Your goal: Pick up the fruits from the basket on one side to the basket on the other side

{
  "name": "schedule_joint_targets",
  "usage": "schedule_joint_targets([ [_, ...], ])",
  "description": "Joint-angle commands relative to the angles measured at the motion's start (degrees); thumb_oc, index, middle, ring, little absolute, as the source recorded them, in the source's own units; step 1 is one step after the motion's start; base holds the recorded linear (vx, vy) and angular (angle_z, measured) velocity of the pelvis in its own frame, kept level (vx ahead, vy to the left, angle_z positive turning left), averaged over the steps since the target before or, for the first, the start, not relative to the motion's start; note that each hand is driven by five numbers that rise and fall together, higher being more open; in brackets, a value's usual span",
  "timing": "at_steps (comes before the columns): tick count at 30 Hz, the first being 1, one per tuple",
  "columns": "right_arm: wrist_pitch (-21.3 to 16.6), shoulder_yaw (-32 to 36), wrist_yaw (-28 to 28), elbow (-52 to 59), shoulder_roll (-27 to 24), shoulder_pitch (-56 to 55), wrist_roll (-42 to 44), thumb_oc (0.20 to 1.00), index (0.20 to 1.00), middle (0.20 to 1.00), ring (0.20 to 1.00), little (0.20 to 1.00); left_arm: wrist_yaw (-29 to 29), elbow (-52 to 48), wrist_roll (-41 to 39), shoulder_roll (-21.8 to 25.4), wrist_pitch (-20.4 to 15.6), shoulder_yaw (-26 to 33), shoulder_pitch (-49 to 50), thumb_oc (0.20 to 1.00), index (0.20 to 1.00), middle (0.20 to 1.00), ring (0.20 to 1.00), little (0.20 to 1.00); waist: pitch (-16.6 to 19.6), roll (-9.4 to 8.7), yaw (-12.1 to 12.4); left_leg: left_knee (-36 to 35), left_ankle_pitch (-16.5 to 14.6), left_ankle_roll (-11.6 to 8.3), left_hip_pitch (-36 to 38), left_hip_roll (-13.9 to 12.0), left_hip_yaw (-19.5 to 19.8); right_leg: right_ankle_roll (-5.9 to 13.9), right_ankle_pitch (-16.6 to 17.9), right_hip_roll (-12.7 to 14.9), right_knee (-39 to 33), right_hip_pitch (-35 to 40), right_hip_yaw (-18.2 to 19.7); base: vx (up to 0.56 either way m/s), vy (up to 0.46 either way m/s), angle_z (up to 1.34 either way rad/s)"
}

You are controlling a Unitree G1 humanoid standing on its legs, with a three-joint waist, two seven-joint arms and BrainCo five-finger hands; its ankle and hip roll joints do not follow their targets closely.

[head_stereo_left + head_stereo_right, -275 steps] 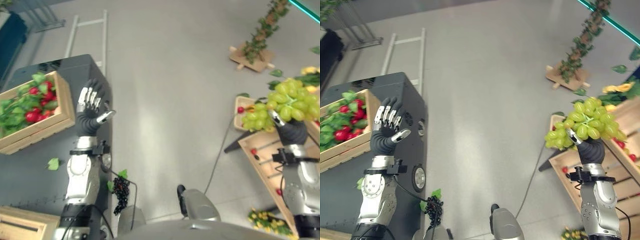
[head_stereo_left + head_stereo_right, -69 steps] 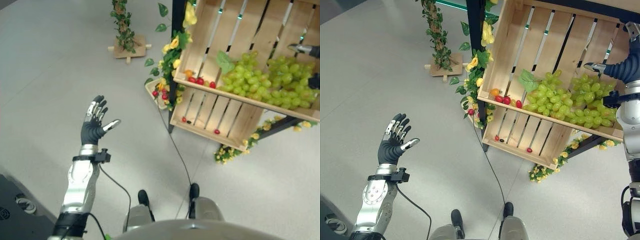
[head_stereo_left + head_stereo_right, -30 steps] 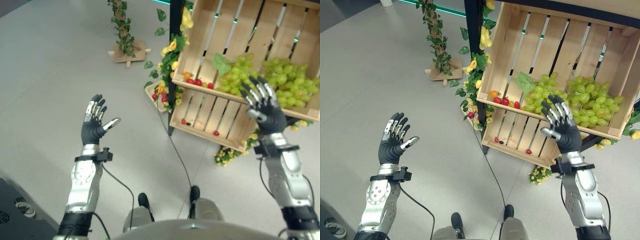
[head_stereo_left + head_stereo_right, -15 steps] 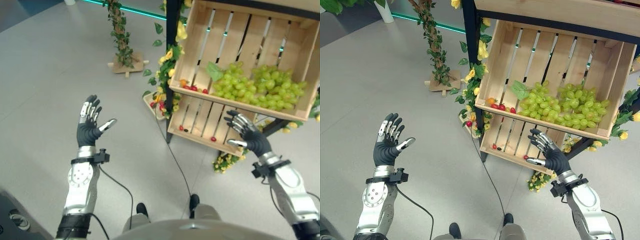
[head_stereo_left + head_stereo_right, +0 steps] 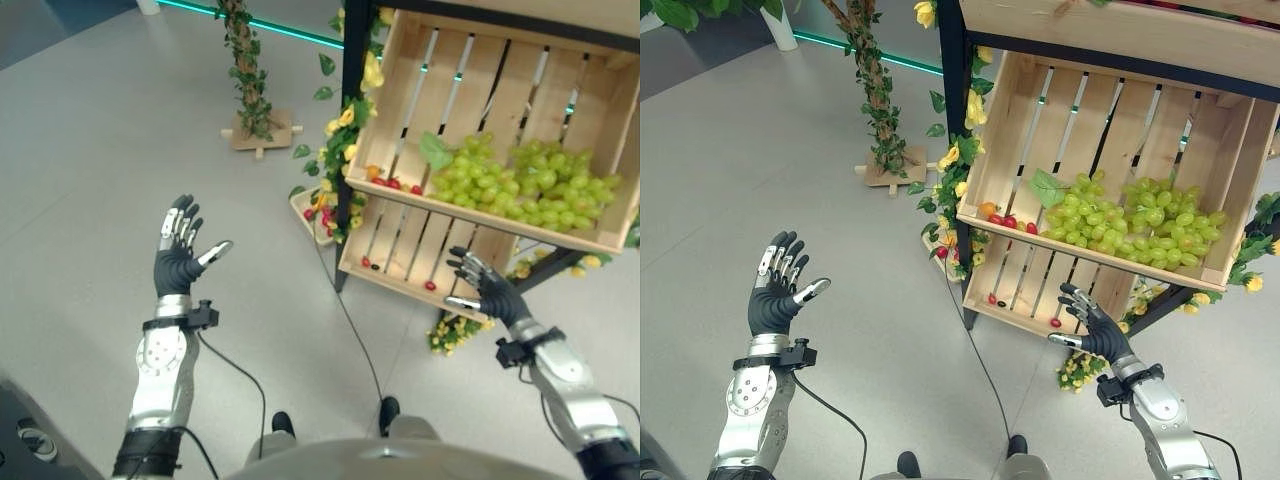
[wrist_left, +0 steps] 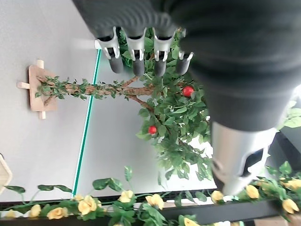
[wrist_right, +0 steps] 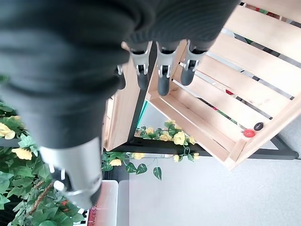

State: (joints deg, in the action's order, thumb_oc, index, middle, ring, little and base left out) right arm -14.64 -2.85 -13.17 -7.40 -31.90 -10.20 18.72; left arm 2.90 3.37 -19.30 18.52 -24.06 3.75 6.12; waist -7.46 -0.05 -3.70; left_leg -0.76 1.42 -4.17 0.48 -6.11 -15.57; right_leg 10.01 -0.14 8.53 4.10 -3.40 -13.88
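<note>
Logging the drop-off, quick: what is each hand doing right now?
Left hand: open, fingers spread, holding nothing, raised over the floor.
Right hand: open, empty, in front of the lower crate, below the green grapes.

Upper crate [image 5: 1110,120]: we see it tilted toward us, with the green grapes [image 5: 1135,225] inside.
Lower crate [image 5: 1025,290]: we see some small red fruits.
Right hand [image 5: 1095,325]: fingers spread, empty, before the lower crate.
Left hand [image 5: 775,295]: raised over the floor, fingers straight, empty.
</note>
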Motion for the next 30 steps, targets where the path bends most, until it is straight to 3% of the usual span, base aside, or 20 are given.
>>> schedule_joint_targets([
  [1, -3.2, 1.4, 1.4, 2.2, 0.7, 4.2, 1.4, 1.0, 1.0, 1.0, 1.0, 1.0, -0.6, -0.2, -0.1, 2.4, -3.5, 2.4, -0.3, 1.0, 1.0, 1.0, 1.0, 1.0, -1.3, -2.47, 0.2, 1.8, -4.0, 0.93, 1.6, 3.8, -0.2, -2.18, -0.6, -0.7, 0.2, 1.7, -0.5, 0.01, 0.029, 0.06],
  [9, -3.8, 2.6, 1.7, 3.0, 0.3, 2.4, 1.4, 1.0, 1.0, 1.0, 1.0, 1.0, -5.4, 5.2, -3.8, 2.8, -3.2, 2.3, 6.0, 1.0, 1.0, 1.0, 1.0, 1.0, -2.2, -3.03, 2.7, 3.2, -4.6, 1.78, -0.1, 5.2, 2.5, -1.31, -0.1, 1.0, 1.1, 1.9, -2.0, -0.01, 0.062, 0.11],
  [16, -4.6, 4.3, 3.4, 2.7, 0.7, 1.9, 0.4, 1.0, 1.0, 1.0, 1.0, 1.0, -6.5, 8.7, 2.1, 6.6, -3.7, 0.4, 8.8, 1.0, 1.0, 1.0, 1.0, 1.0, -2.8, -3.24, 6.0, 3.2, -5.0, 3.2, -1.7, 8.0, 6.8, -0.01, 1.2, 4.3, 2.6, 2.1, -5.2, -0.02, 0.134, 0.46],
  [23, -5.0, 3.5, 4.1, 1.9, 1.8, 2.1, -0.3, 1.0, 1.0, 1.0, 1.0, 1.0, -7.8, 8.5, 1.5, 7.8, -3.9, 0.1, 9.5, 1.0, 1.0, 1.0, 1.0, 1.0, -2.9, -3.39, 7.6, 2.3, -4.8, 4.25, -1.9, 10.1, 10.0, 0.85, 3.3, 6.5, 4.6, 2.1, -5.9, 0.0, 0.13, 0.31],
  [26, -5.0, 3.1, 4.2, 1.6, 2.4, 2.3, -0.3, 1.0, 1.0, 1.0, 1.0, 1.0, -8.3, 7.9, 1.4, 8.1, -4.0, 0.0, 9.8, 1.0, 1.0, 1.0, 1.0, 1.0, -2.8, -3.14, 8.3, 1.9, -4.8, 4.93, -1.5, 10.7, 11.5, 0.64, 3.3, 7.2, 7.8, 1.2, -5.0, 0.04, 0.154, 0.34],
  [28, -5.2, 2.7, 4.4, 1.2, 3.0, 2.3, -0.4, 1.0, 1.0, 1.0, 1.0, 1.0, -8.5, 7.5, 1.3, 8.4, -4.1, -0.5, 9.3, 1.0, 1.0, 1.0, 1.0, 1.0, -3.4, -2.4, 8.3, 1.6, -4.9, 5.98, -0.1, 11.5, 14.8, -0.31, 2.5, 6.8, 14.2, -0.4, -0.5, 0.05, 0.136, 0.48],
  [29, -5.2, 2.7, 4.4, 1.1, 3.0, 2.3, -0.4, 1.0, 1.0, 1.0, 1.0, 1.0, -8.5, 7.5, 1.3, 8.4, -4.1, -0.5, 9.3, 1.0, 1.0, 1.0, 1.0, 1.0, -3.3, -2.39, 8.2, 1.5, -4.7, 6.0, -0.4, 11.5, 14.8, -0.34, 2.7, 6.8, 14.0, -0.6, -0.6, 0.04, 0.11, 0.68],
  [30, -5.2, 2.2, 3.9, 1.4, 3.0, 2.1, -0.5, 1.0, 1.0, 1.0, 1.0, 1.0, -8.7, 7.4, 1.1, 8.6, -4.1, -1.0, 8.7, 1.0, 1.0, 1.0, 1.0, 1.0, -3.8, -1.85, 7.7, 2.1, -4.9, 6.61, 0.2, 11.9, 17.8, -1.04, 1.6, 3.9, 19.0, -2.5, 5.2, 0.03, 0.102, 0.91],
])
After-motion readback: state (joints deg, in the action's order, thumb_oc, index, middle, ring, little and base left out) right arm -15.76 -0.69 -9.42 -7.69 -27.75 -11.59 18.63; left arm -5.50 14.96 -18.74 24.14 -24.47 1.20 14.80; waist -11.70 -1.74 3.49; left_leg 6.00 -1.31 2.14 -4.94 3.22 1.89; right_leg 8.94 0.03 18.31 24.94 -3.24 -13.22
